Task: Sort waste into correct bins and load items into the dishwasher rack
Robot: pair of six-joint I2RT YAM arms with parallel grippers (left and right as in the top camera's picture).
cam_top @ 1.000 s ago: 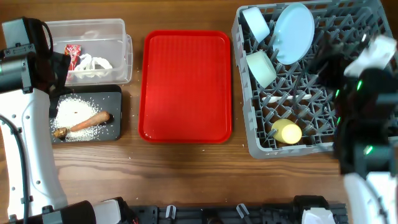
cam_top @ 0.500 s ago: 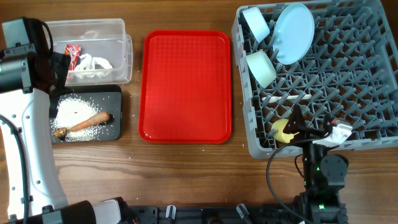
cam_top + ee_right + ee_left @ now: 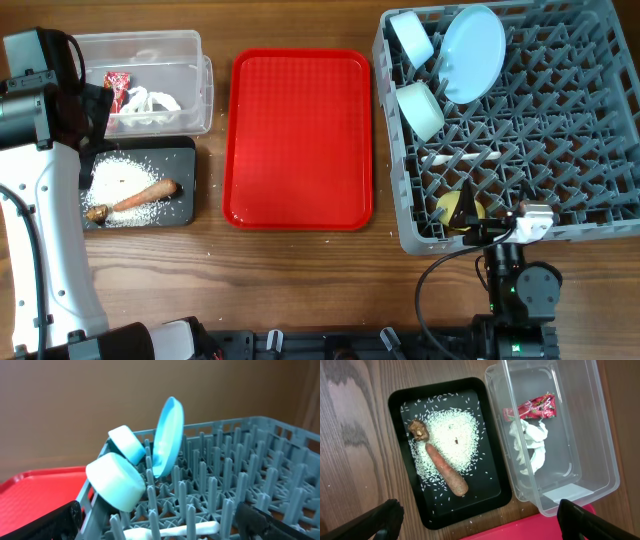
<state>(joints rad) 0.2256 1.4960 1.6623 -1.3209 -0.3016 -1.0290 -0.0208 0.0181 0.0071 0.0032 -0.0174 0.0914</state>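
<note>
Two bowls [image 3: 116, 482] and the plate [image 3: 167, 435] stand tilted on edge in the rack's [image 3: 270, 423] far corner, plain from overhead and the right wrist; the spoon [image 3: 170, 531] lies crosswise among pegs. Overhead, the carrot stick [image 3: 140, 197] slants across the black tray [image 3: 187, 152]. The left gripper [image 3: 479, 512] hangs above it, the right gripper [image 3: 157, 517] sits low by the rack, both spread wide, empty.

1. A brown wooden table top [image 3: 300, 270] fills the overhead view. Thin dark lines in the wood run left to right.
2. In the left wrist view, the table top [image 3: 350, 435] has a dark swirl at the upper left.
3. The right wrist view's top half is a plain blurry brown area [image 3: 65, 405], wall or table, hard to tell.
</note>
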